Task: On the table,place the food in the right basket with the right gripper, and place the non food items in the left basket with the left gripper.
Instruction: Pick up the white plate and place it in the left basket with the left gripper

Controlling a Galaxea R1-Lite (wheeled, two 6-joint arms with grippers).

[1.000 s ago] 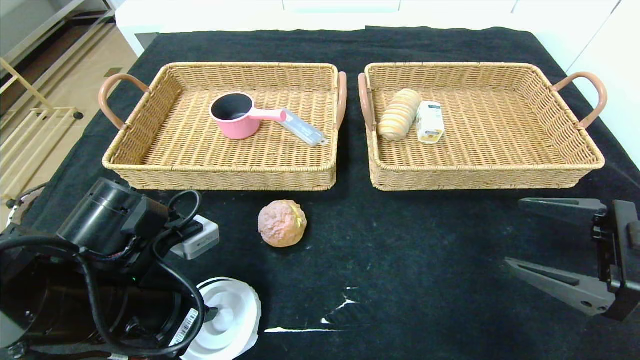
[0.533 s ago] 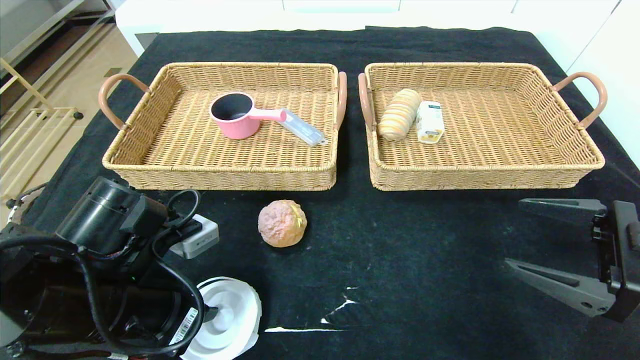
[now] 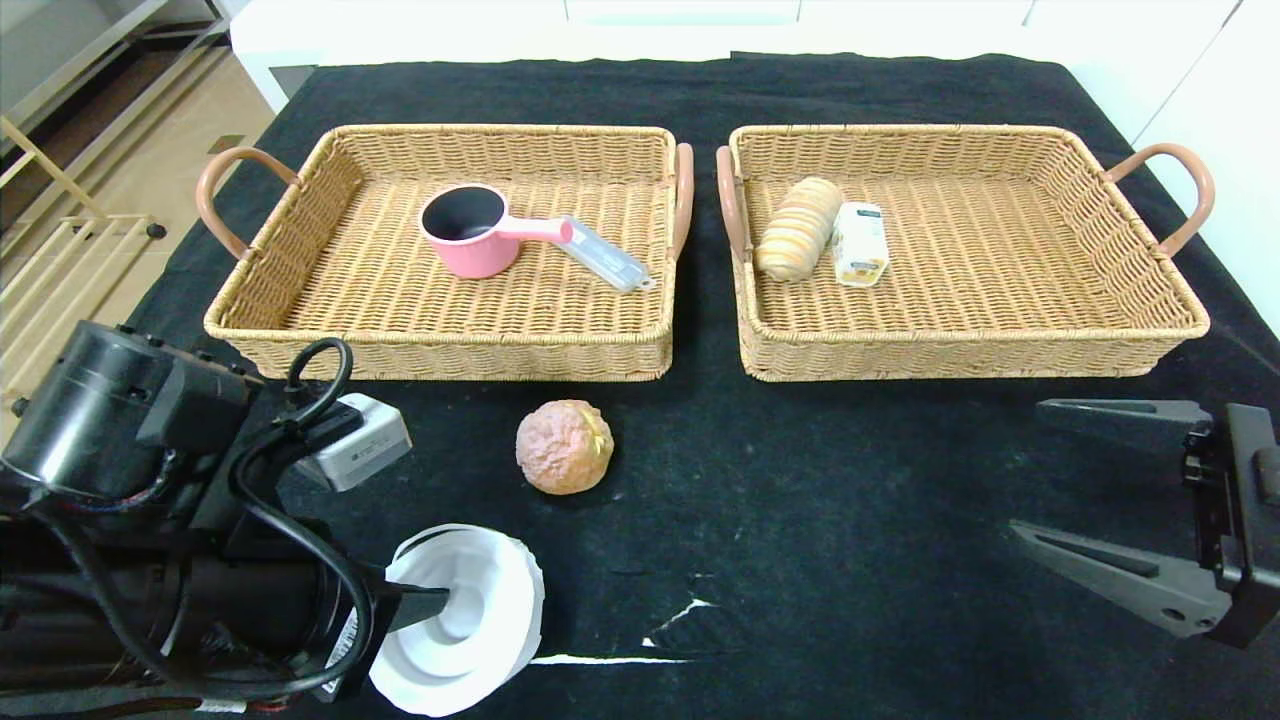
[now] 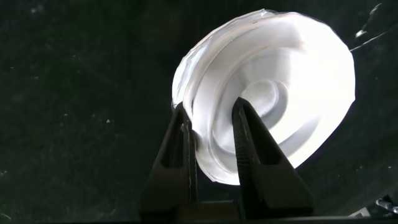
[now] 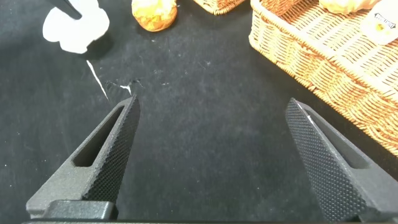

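My left gripper (image 3: 432, 604) is shut on the rim of a white round bowl (image 3: 478, 628) at the table's front left; the bowl is tilted up off the black cloth. In the left wrist view the fingers (image 4: 244, 127) pinch the bowl (image 4: 292, 68) by its edge. A brownish bun (image 3: 565, 447) lies on the cloth before the left basket (image 3: 440, 340); it also shows in the right wrist view (image 5: 153, 14). My right gripper (image 3: 1030, 465) is open and empty at the front right, below the right basket (image 3: 970, 340).
The left basket holds a pink pot (image 3: 470, 230) and a grey flat case (image 3: 605, 255). The right basket holds a striped bread roll (image 3: 800, 228) and a small carton (image 3: 860, 243). White scuffs (image 3: 680, 615) mark the cloth near the front.
My left arm has risen slightly, and the white bowl in its grip has tilted up and shifted slightly right. The right arm has not moved.
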